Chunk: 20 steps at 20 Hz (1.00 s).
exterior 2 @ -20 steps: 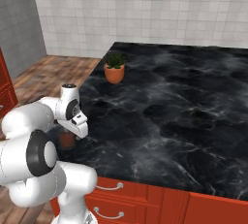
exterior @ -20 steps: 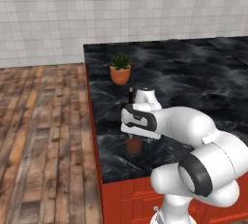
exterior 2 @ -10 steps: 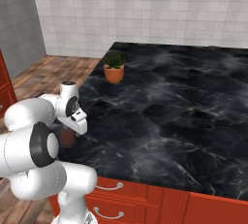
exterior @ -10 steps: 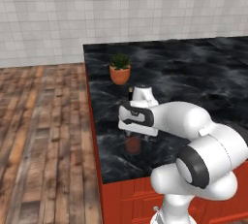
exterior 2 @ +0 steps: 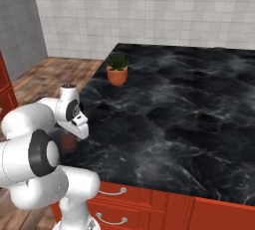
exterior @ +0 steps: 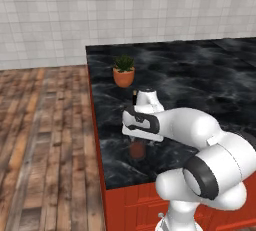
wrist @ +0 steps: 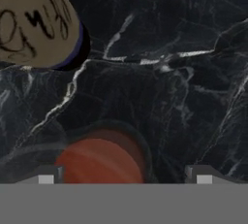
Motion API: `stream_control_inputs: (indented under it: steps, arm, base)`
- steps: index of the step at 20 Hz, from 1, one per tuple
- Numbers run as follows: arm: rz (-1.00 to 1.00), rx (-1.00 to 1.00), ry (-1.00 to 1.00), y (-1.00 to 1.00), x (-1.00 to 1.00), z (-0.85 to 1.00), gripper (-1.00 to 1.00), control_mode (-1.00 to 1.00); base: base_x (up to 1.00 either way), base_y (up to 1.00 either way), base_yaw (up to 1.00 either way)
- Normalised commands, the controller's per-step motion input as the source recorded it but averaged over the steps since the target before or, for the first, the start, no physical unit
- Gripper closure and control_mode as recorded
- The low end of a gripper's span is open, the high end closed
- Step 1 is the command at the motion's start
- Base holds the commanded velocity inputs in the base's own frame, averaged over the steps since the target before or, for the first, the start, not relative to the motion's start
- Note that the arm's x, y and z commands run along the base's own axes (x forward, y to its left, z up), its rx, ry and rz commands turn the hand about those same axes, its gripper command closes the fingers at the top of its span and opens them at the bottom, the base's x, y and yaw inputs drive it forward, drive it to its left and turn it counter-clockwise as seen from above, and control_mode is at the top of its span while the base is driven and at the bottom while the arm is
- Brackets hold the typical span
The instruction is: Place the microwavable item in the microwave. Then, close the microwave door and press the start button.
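Observation:
The microwavable item [wrist: 99, 162] is a clear glass cup with something red in it, on the black marble counter [exterior: 210, 85], near its left edge. In the hand view it lies low between my two fingertips [wrist: 46, 177], which stand wide apart on either side without touching it. My gripper [wrist: 125, 178] is open and hovers just above the item [exterior: 137, 149], pointing down. From the right base view the item [exterior 2: 68, 143] peeks out under the hand [exterior 2: 74, 119]. The microwave and its door are out of view.
A dark wine bottle with a beige label [wrist: 34, 24] stands just beyond the item; its top [exterior: 134, 94] pokes out behind my hand. A green plant in an orange pot [exterior: 123, 72] sits farther back. The counter's left edge drops to wood floor [exterior: 40, 140].
The arm has shifted only slightly; the hand stays over the glass cup with the fingers apart.

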Motion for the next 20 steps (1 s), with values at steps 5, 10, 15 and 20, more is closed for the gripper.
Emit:
stream_control_inputs:
  steps: [5,10,15,20]
  arm:
    - [0.00,0.00,-0.12,-0.01,-0.47,-0.40,-1.00,-1.00]
    - [0.00,0.00,-0.03,0.00,-0.10,-0.42,-1.00,-1.00]
    - [0.00,0.00,0.00,0.00,0.05,-0.20,-1.00,-1.00]
    - [0.00,0.00,-0.07,0.00,-0.35,-0.34,1.00,-1.00]
  base:
    - [0.00,0.00,0.00]
    - [0.00,0.00,0.00]
    - [0.00,0.00,0.00]
    - [0.00,0.00,0.00]
